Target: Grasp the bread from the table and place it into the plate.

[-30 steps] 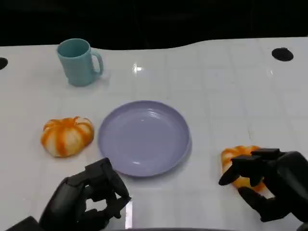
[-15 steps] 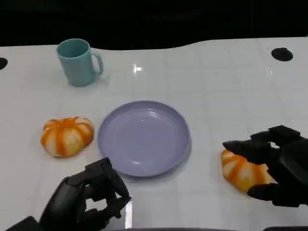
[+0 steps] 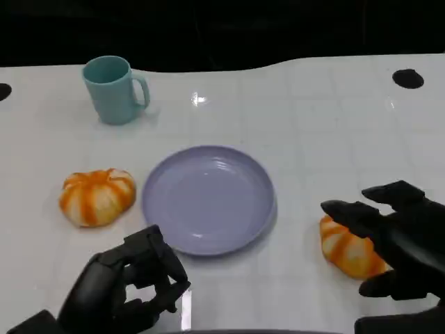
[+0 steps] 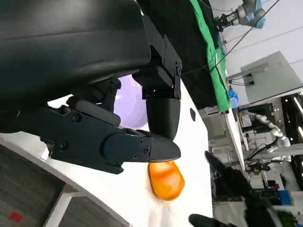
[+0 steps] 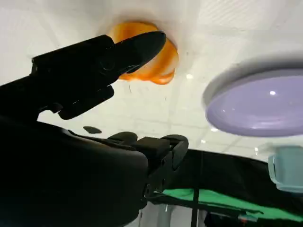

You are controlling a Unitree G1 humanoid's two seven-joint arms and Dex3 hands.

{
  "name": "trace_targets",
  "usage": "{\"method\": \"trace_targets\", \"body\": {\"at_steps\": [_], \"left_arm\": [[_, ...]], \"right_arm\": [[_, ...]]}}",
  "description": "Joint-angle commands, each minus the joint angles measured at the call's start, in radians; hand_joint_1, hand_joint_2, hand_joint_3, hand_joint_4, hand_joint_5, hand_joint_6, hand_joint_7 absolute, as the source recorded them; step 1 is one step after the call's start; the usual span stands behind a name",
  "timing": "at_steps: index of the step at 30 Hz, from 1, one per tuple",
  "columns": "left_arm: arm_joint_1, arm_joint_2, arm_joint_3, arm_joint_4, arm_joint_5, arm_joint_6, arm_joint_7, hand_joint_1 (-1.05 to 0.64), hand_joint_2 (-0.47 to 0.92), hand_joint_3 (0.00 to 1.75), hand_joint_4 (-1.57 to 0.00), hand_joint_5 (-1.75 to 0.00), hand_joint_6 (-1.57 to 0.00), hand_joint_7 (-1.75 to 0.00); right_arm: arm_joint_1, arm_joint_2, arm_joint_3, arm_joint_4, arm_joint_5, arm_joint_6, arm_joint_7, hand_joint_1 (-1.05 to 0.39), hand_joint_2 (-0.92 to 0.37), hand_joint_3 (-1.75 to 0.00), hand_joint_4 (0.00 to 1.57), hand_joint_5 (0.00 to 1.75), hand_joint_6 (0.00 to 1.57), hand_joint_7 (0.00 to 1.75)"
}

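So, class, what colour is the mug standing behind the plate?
The mug is a pale teal, a blue-green; the head view shows it best.

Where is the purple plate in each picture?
Head view: the purple plate lies mid-table, between the two orange breads.
Left wrist view: a pale purple patch of the plate shows behind the left hand.
Right wrist view: the plate sits at the right edge, past the right hand.
Shared landmark: the bread by the right hand appears in every view.

Matte blk hands point(image 3: 400, 240), screwed segments
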Motion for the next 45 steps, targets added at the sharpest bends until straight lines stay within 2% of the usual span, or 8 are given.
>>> {"method": "trace_targets", "body": {"at_steps": [1, 17, 20, 21, 24, 26, 28, 45], "left_arm": [[0.008, 0.01, 0.005, -0.008, 0.0, 0.006, 0.002, -0.53, 0.92, 0.33, -0.69, -1.75, -0.58, -1.6], [0.019, 0.011, 0.006, -0.017, 0.004, 0.003, 0.004, -0.55, 0.92, 0.33, -0.68, -1.75, -0.58, -1.58], [0.018, 0.011, 0.006, -0.011, 0.001, -0.004, 0.001, -0.55, 0.92, 0.33, -0.68, -1.75, -0.58, -1.57], [0.018, 0.011, 0.006, -0.012, 0.0, -0.003, 0.0, -0.55, 0.92, 0.33, -0.68, -1.75, -0.58, -1.57], [0.018, 0.011, 0.006, -0.015, 0.003, -0.002, 0.002, -0.54, 0.92, 0.33, -0.68, -1.75, -0.59, -1.57], [0.017, 0.011, 0.007, -0.013, 0.001, 0.0, 0.002, -0.54, 0.92, 0.33, -0.68, -1.75, -0.59, -1.57], [0.015, 0.011, 0.007, -0.009, -0.002, -0.001, -0.001, -0.54, 0.92, 0.33, -0.68, -1.75, -0.59, -1.57], [0.014, 0.008, 0.005, -0.007, 0.002, 0.003, 0.003, -0.54, 0.92, 0.33, -0.68, -1.75, -0.59, -1.56]], "right_arm": [[-0.058, -0.008, 0.037, 0.104, -0.025, 0.009, -0.026, -0.6, -0.81, 0.0, 0.01, 0.47, 0.27, 0.01], [-0.24, 0.003, 0.196, 0.458, -0.069, 0.035, -0.137, -0.61, -0.89, -0.01, 0.19, 0.28, 0.31, 0.02], [-0.257, 0.019, 0.196, 0.519, -0.029, 0.008, -0.222, -0.44, -0.91, -0.01, 0.48, 0.29, 0.52, 0.06], [-0.26, 0.029, 0.187, 0.547, 0.001, -0.022, -0.272, -0.33, -0.91, 0.0, 0.7, 0.35, 0.68, 0.11], [-0.272, 0.038, 0.173, 0.616, 0.07, -0.11, -0.385, -0.14, -0.91, -0.12, 0.91, 1.39, 1.18, 0.25], [-0.281, 0.029, 0.178, 0.651, 0.078, -0.16, -0.455, -0.13, -0.73, -0.47, 0.93, 1.65, 0.93, 1.18], [-0.286, 0.028, 0.178, 0.674, 0.088, -0.195, -0.507, -0.13, -0.5, -0.94, 0.93, 1.73, 0.76, 1.63], [-0.324, 0.044, 0.165, 0.71, 0.136, -0.33, -0.716, -0.12, -0.25, -1.4, 0.99, 1.75, 0.84, 1.59]]}}
